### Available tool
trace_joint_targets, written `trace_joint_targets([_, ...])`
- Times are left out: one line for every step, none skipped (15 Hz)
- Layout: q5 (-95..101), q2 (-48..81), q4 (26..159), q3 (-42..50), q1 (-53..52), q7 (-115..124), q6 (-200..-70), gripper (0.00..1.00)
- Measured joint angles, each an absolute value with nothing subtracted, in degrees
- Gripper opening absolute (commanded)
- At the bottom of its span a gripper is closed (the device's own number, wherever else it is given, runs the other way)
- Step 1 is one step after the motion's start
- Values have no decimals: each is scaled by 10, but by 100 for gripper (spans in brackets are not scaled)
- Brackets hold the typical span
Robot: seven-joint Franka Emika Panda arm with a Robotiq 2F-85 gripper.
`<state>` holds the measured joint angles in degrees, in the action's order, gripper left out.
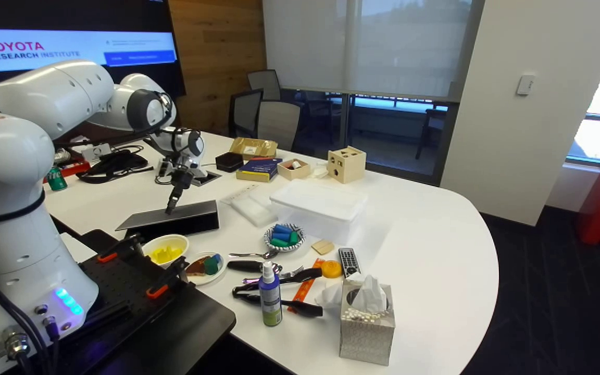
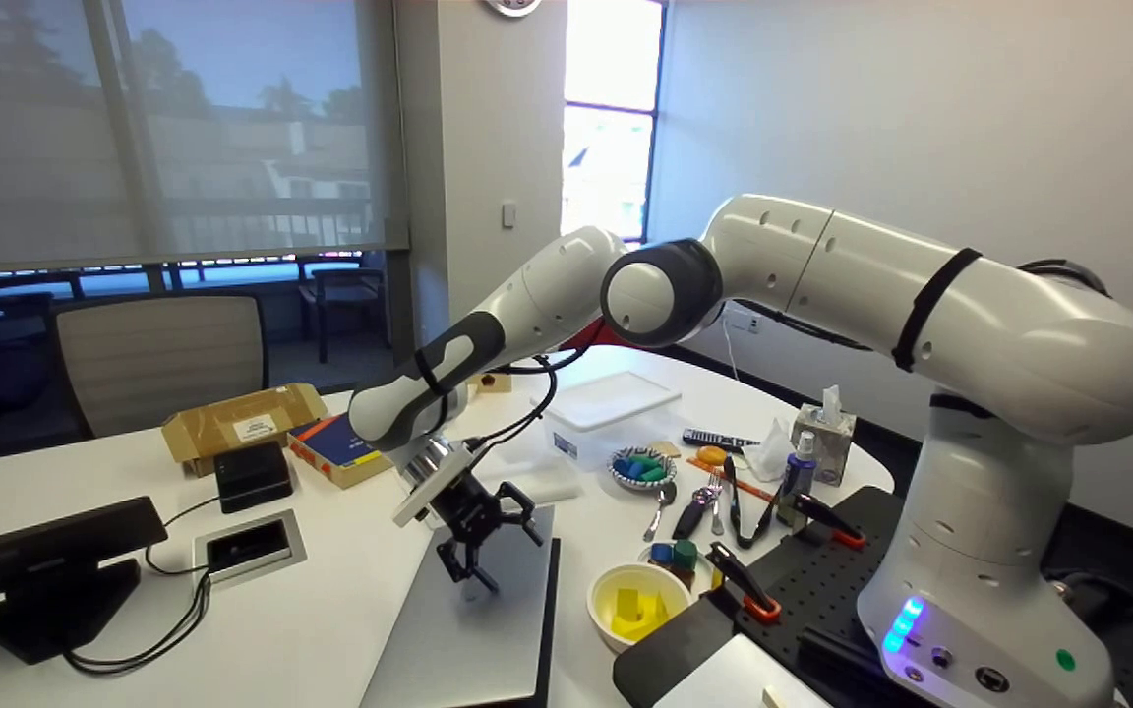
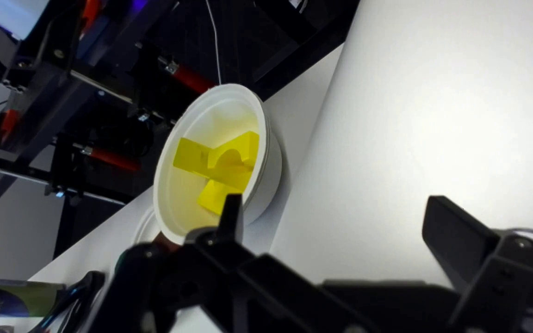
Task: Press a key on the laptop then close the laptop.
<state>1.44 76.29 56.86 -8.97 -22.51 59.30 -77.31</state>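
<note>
On the white table (image 1: 425, 260) stands the thin dark grey matte laptop (image 2: 468, 644), its lid (image 1: 197, 209) partly open; probably light and stiff, best pushed near the free edge. Over it, the black two-fingered gripper (image 2: 515, 563) is widely spread, holding nothing. The round white bowl (image 3: 269, 182) just beside may obstruct pushing.

place: pretty obviously an office meeting room, research-flavored tbh | up past the claw (image 2: 514, 564) in an exterior view: wall screen (image 1: 78, 46) saying TOYOTA RESEARCH INSTITUTE | below claw: big white table (image 1: 435, 234) with built-in cable hatch (image 2: 250, 546) | beyond claw: office chairs (image 1: 279, 122), roller shades (image 1: 305, 47)
</note>
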Motion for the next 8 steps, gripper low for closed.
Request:
trace_joint_targets([20,767,568,-90,-226,584,-779,100])
trace_joint_targets([24,771,568,-90,-226,577,-783,100])
trace_joint_targets([27,773,568,-90,-227,573,-787,100])
trace_joint_targets([30,774,568,-90,-227,571,-790,100])
trace_joint_targets([31,774,567,-90,-228,566,-793,100])
trace_joint_targets([31,773,567,-90,-228,564,-799,100])
trace_joint_targets([31,771,566,-90,-229,564,-807,100])
trace_joint_targets([31,768,566,-91,-229,564,-817,100])
